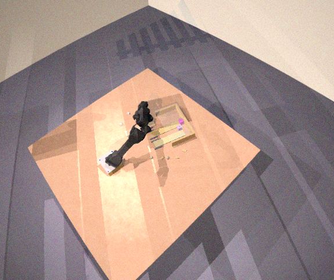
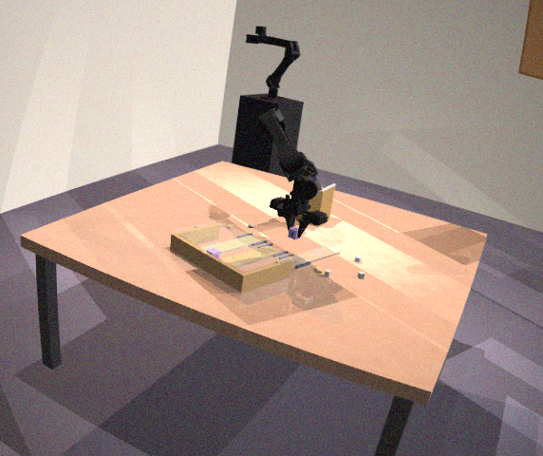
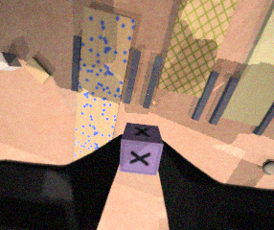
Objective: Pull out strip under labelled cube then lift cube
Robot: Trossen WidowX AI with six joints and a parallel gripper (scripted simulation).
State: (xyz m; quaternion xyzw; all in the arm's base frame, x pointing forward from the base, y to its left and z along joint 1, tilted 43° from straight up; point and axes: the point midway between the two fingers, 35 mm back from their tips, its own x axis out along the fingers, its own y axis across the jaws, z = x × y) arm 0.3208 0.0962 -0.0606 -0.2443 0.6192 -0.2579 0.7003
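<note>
Claw pinching labelled cube betw. both dark fingers, raised off the table. Cube purple, square-edged, black X on the two visible faces; other faces hidden.

Below claw, blue-dotted strip lies partly out of the tray; its far end sits in shadow. Just right of it, green-lattice strip, cut off at frame top; further right a plain olive strip, far end not visible. Dark bars run along strip edges.

Second purple cube inside tray, markings too small to read. Small white pieces scattered on table beside tray.

Table: flat, orange-tan top, dark legs. Floor purple-grey, walls pale. Black pedestal w. separate arm behind.
</note>
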